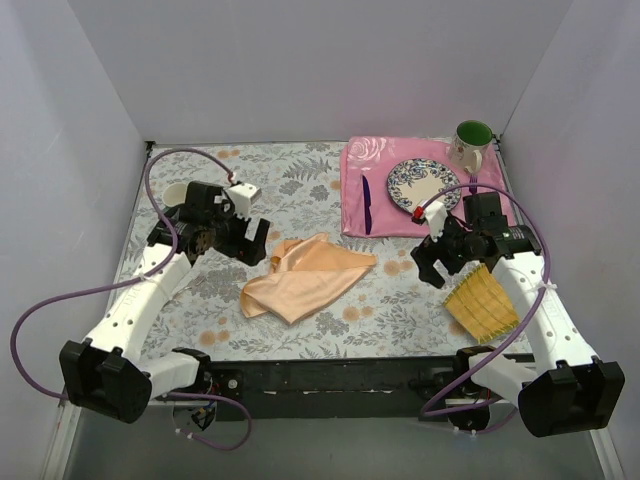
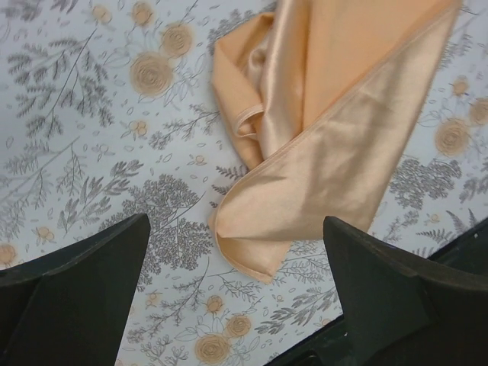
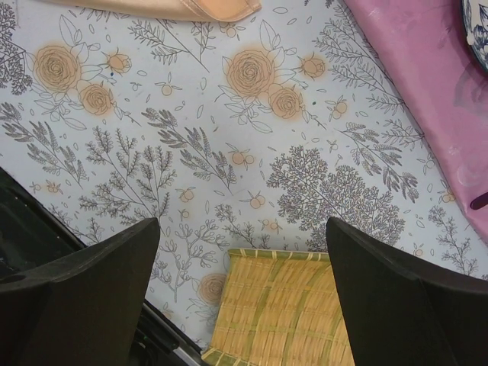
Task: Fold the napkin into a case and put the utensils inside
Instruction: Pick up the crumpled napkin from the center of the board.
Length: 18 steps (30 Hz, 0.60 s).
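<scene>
The peach-orange napkin (image 1: 300,281) lies loosely crumpled and folded over itself in the middle of the table; it fills the upper right of the left wrist view (image 2: 328,145), and one edge shows at the top of the right wrist view (image 3: 183,8). A dark purple knife (image 1: 366,205) lies on the pink placemat (image 1: 375,195). The fork is not clearly visible. My left gripper (image 1: 248,243) is open and empty, just left of the napkin. My right gripper (image 1: 437,266) is open and empty, right of the napkin, above the yellow woven mat (image 3: 282,309).
A patterned plate (image 1: 421,184) sits on the pink placemat, a green-lined mug (image 1: 470,143) behind it. The yellow woven mat (image 1: 482,303) lies at the front right. A white cup (image 1: 174,195) is partly hidden behind the left arm. Walls enclose the table.
</scene>
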Each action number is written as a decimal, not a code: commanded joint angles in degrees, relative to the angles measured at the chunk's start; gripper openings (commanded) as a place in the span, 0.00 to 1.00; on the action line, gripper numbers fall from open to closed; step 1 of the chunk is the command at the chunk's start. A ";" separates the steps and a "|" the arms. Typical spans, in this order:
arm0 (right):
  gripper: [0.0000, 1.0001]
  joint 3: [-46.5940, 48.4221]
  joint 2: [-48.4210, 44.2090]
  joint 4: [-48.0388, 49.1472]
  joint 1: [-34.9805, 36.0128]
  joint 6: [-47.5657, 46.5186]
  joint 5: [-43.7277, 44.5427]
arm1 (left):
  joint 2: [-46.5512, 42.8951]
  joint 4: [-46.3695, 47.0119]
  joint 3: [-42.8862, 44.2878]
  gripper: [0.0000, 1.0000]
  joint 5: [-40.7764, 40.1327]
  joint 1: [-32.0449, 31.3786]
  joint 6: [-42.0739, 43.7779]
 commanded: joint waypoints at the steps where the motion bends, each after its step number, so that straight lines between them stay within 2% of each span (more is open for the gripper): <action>1: 0.99 3.69 0.29 -1.64 -0.14 -1.45 -2.20 | 2.99 -3.38 9.00 0.98 3.31 -5.13 4.82; 5: 0.99 5.28 2.57 -0.95 0.83 -2.77 -1.50 | 4.06 -4.54 8.58 0.98 1.92 -6.46 7.98; 12: 0.99 7.38 7.32 4.50 4.69 -3.92 2.19 | -2.44 -6.91 -1.44 0.98 -4.76 -6.38 10.89; 18: 0.97 11.16 14.70 5.82 7.51 -2.60 1.58 | -6.23 -9.29 -9.26 0.98 -3.28 -6.38 10.45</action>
